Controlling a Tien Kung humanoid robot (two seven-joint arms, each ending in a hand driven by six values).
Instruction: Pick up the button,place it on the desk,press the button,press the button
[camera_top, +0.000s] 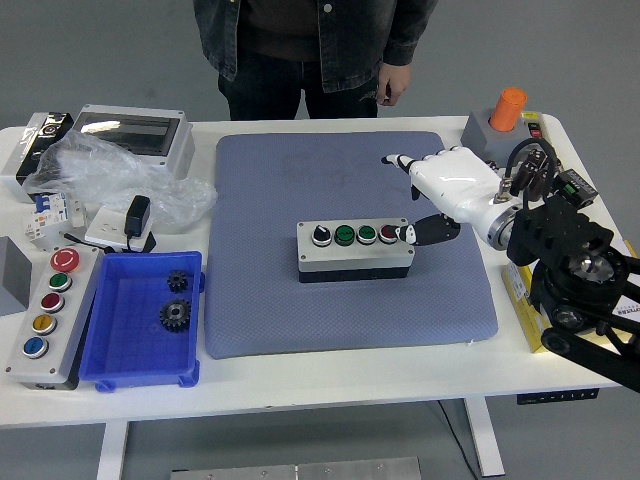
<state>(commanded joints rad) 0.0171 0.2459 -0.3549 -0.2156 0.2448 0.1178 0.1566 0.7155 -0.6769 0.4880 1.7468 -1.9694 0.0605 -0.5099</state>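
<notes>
- The button box (355, 250), a grey unit with a black selector, two green caps and a red cap in a row, sits flat at the centre of the frame on the blue-grey mat (270, 310), so the placing step looks done.
- The right hand (440, 195) comes in from the right of the frame; its white fingers (400, 161) are partly curled in and hold nothing, while the dark thumb (425, 232) points at the red cap (388, 234) at the box's right end.
- Whether the thumb tip actually touches the cap is hard to tell from this high view.
- Judged step: a press on the red cap; the next move calls for a short downward push, centred on the cap.
- No left hand shows.
- A person (315, 50) stands at the top edge, hands off the table (330, 385).
</notes>
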